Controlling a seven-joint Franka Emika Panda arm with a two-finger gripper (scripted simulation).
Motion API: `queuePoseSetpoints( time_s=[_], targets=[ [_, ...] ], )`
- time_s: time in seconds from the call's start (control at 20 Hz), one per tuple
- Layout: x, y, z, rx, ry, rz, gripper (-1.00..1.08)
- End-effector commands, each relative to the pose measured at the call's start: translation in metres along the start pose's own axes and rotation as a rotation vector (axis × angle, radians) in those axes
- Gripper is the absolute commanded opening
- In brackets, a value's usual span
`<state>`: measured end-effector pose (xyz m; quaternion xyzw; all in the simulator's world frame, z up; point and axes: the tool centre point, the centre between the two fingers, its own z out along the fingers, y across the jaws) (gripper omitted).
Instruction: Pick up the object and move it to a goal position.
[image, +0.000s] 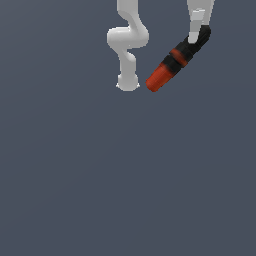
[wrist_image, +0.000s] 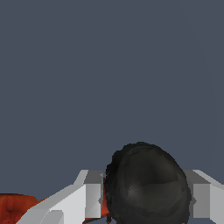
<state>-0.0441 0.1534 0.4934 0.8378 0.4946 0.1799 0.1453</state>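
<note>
My tool (image: 196, 34) grips the drill (image: 175, 61) at its black end; its long axis slants, red end toward my base (image: 128, 82). The wrist view hides most of it.

The arm (image: 128, 45) is cut off by the exterior view's upper edge; the drill (wrist_image: 146, 183) is cropped in the wrist view.

Exterior view high, distant (perhaps overhead); wrist view close.
</note>
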Motion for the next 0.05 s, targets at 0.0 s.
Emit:
queuePoseSetpoints(
  time_s=[0.0],
  targets=[
    [0.0009, 0.0021, -0.0031, -0.006, 0.004, 0.001, -1.00]
  ],
)
